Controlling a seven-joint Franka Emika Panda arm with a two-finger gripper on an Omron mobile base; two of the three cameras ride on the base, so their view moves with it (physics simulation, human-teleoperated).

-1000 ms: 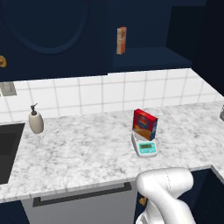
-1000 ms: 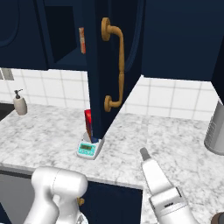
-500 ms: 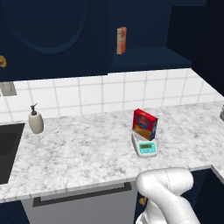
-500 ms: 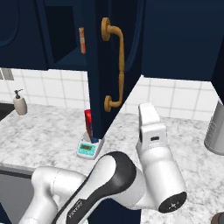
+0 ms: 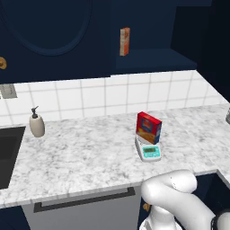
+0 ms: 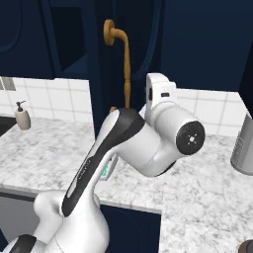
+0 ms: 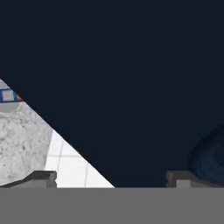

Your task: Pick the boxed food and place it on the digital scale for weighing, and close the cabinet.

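Boxed food [image 5: 148, 128] sits on the digital scale [image 5: 148, 151] mid-frame on the surface [image 5: 85, 155]; jaws spread wide, facing the cabinet [image 7: 131, 78] door.

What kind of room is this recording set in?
A simulated kitchen, it seems: a marble-look counter with white tiles behind, navy wall cabinet above, a soap dispenser beside a sink, and a digital scale.

The white arm [image 6: 148, 143] has swung up toward the cabinet door [image 6: 113, 59], apparently close to it.
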